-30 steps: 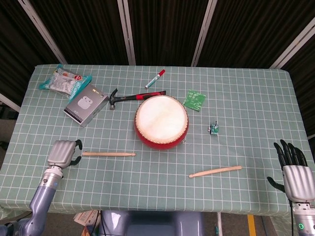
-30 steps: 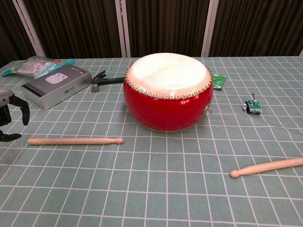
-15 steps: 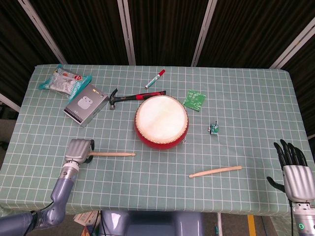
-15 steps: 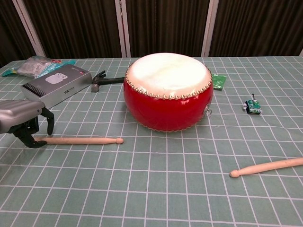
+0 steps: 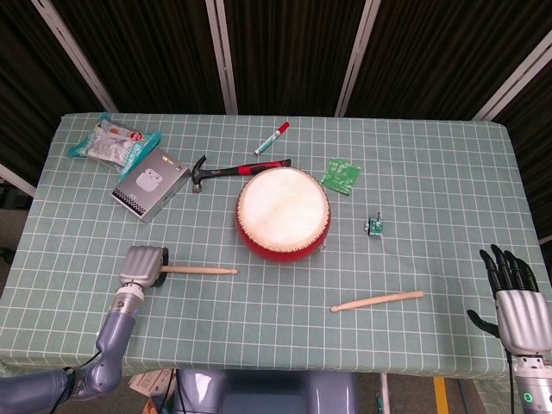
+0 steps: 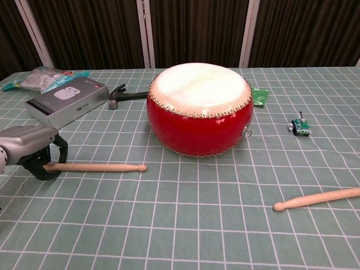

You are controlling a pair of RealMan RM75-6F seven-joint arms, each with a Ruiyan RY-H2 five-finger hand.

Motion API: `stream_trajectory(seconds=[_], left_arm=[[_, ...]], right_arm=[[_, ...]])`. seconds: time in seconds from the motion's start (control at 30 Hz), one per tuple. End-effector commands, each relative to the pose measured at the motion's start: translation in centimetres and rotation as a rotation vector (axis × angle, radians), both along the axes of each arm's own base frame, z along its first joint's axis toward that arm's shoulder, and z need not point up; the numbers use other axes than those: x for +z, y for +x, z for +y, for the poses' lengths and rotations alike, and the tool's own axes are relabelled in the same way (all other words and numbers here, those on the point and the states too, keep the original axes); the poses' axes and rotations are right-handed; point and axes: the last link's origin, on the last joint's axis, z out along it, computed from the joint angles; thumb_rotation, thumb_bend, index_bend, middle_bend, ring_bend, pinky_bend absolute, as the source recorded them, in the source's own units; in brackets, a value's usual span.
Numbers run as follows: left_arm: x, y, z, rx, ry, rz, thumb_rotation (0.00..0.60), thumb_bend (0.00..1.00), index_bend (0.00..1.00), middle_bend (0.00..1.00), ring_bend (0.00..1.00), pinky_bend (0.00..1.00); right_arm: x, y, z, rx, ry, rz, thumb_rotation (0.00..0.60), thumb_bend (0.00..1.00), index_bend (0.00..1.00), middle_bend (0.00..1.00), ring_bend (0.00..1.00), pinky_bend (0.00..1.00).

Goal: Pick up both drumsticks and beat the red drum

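Observation:
The red drum (image 5: 283, 211) (image 6: 199, 109) with its pale skin stands mid-table. One wooden drumstick (image 5: 198, 270) (image 6: 95, 167) lies flat to its front left, tip toward the drum. My left hand (image 5: 144, 265) (image 6: 34, 147) sits over the stick's butt end, with its dark fingers (image 6: 48, 167) curled around it. A second drumstick (image 5: 378, 301) (image 6: 318, 199) lies at the front right. My right hand (image 5: 515, 297) hangs open over the table's front right corner, fingers spread, well away from that stick. The chest view does not show it.
Behind the drum lie a hammer (image 5: 233, 170) (image 6: 121, 95), a red marker (image 5: 272, 138) and a green packet. A grey box (image 5: 151, 184) (image 6: 64, 101) and a snack packet (image 5: 112, 142) sit at the back left. A small toy (image 5: 374, 226) (image 6: 300, 126) stands right of the drum.
My left hand has moved right onto the left drumstick's butt end and its fingers have curled around it. The stick still lies in place. The right hand has not moved.

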Motion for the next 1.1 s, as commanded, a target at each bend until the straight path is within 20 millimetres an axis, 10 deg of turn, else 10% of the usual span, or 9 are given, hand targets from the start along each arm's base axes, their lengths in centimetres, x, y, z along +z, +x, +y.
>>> stream_trajectory(seconds=[0.03, 0.5, 0.7, 0.87, 1.1], left_arm=[[0.1, 0.0, -0.2, -0.005, 0.001, -0.009, 0.6, 0.58, 0.7, 1.0, 1.0, 1.0], [6.5, 3.1, -1.9, -0.101, 0.12, -0.202, 0.6, 0.62, 0.75, 1.0, 1.0, 1.0], [10.4, 3.8, -3.5, -0.133, 0.201, -0.351, 0.6, 0.62, 0.75, 1.0, 1.0, 1.0], [12.3, 3.7, -4.6, -0.149, 0.236, -0.436, 0.6, 0.62, 0.75, 1.0, 1.0, 1.0], [13.6, 4.1, -4.8, -0.163, 0.252, -0.477, 0.6, 0.62, 0.75, 1.0, 1.0, 1.0]], right_arm=[[0.0, 0.0, 0.0, 0.0, -0.001, -0.001, 0.6, 0.13, 0.0, 0.0, 0.04, 0.11], [0.0, 0.1, -0.1, -0.007, 0.003, -0.015, 0.6, 0.13, 0.0, 0.0, 0.04, 0.11], [0.0, 0.5, -0.5, 0.006, 0.007, -0.023, 0.6, 0.13, 0.0, 0.15, 0.21, 0.14], [-0.5, 1.1, -1.5, 0.031, 0.041, 0.007, 0.6, 0.25, 0.18, 0.49, 0.59, 0.62], [-2.2, 2.4, -3.9, 0.071, 0.128, 0.088, 0.6, 0.32, 0.3, 0.75, 0.86, 0.84]])
